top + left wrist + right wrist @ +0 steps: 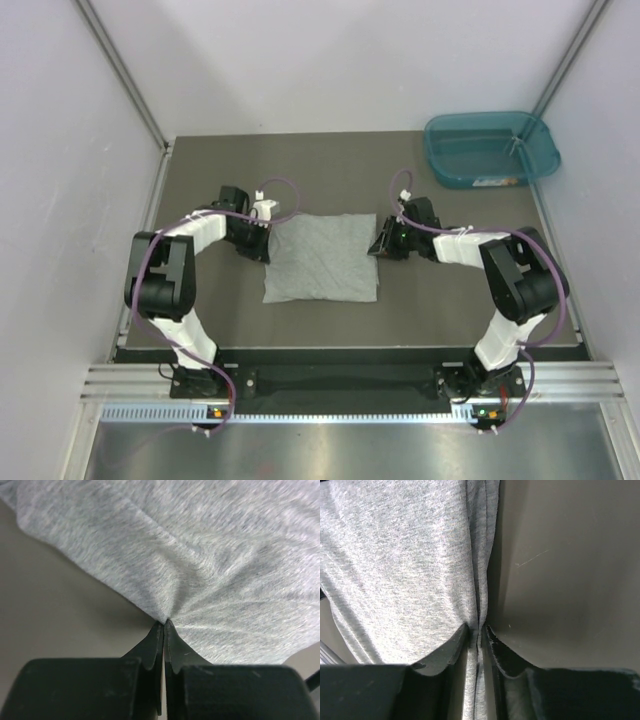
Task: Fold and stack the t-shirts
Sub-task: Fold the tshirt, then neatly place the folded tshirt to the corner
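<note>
- The grey t-shirt (322, 258) lies at the middle of the table (450, 310) as a flat, roughly square bundle, already part folded by the look of it.
- My left gripper (267, 240) pinches its edge at about nine o'clock. The left wrist view shows the jaws clamped tight on the fabric (210, 570), with creases fanning out from the nip.
- My right gripper (381, 245) is opening at the edge at about three o'clock. The jaws are slightly open around a layered hem that runs down between them (479, 630).
- I judge this to be the start of a fold. Both sides should rise together and level, with the cloth kept lightly taut between them, then travel toward six o'clock so the far edge lands square on the near one.
- Uneven lifting, or a layer slipping out of the right jaws, would skew the fold.
- Both arms are bent, elbows out at nine and three o'clock, forearms low and angled inward.
- The teal tub (490, 148) sits well apart at two o'clock.
</note>
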Available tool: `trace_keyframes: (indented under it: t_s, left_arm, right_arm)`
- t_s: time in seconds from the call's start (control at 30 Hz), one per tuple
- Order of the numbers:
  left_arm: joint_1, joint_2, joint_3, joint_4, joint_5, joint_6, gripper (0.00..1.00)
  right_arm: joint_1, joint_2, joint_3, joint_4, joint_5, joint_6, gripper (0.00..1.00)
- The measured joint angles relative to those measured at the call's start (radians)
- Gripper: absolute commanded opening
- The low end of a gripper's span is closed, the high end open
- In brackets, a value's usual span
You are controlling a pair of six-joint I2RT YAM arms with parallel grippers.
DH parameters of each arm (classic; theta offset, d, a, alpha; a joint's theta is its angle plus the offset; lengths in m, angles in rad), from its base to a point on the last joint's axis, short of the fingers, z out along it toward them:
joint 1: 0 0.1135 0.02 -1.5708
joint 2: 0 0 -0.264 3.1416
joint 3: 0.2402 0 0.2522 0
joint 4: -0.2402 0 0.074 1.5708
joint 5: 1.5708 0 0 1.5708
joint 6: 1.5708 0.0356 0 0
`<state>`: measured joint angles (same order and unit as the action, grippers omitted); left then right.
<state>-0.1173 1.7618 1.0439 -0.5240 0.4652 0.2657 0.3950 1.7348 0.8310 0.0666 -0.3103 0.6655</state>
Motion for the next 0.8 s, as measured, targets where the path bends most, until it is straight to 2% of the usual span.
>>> trace_keyframes:
  t_s: [0.03,0.07,0.17,0.43,0.47,0.5,0.57,0.6,0.8]
  left_arm:
    - [0.000,-0.003,0.000,-0.005,-0.013,0.006,0.00]
    - [0.000,-0.007,0.000,-0.010,-0.025,0.014,0.00]
    - [0.001,-0.027,-0.013,-0.017,-0.059,0.034,0.00]
    - [0.003,-0.049,-0.036,-0.029,-0.066,0.053,0.00]
    - [0.003,-0.049,-0.036,-0.030,-0.064,0.054,0.10]
    - [0.004,-0.049,-0.036,-0.031,-0.061,0.058,0.26]
    - [0.005,-0.050,-0.034,-0.039,-0.037,0.052,0.45]
    - [0.005,-0.051,-0.033,-0.042,-0.028,0.050,0.49]
    - [0.041,-0.112,-0.058,0.016,-0.024,-0.047,0.51]
  right_arm:
    - [-0.001,0.000,0.000,0.001,-0.004,0.003,0.37]
    - [-0.001,-0.003,0.002,0.006,-0.016,0.001,0.48]
    - [-0.003,-0.015,0.003,0.015,-0.037,-0.008,0.55]
    - [-0.001,-0.019,0.002,0.014,-0.050,-0.007,0.57]
    - [0.000,-0.019,0.002,0.014,-0.048,-0.006,0.57]
    - [0.000,-0.019,0.002,0.014,-0.047,-0.004,0.57]
    - [0.000,-0.019,0.002,0.015,-0.042,0.002,0.57]
    - [0.000,-0.021,0.001,0.015,-0.038,0.003,0.56]
    - [0.002,-0.032,-0.006,0.012,0.000,0.014,0.56]
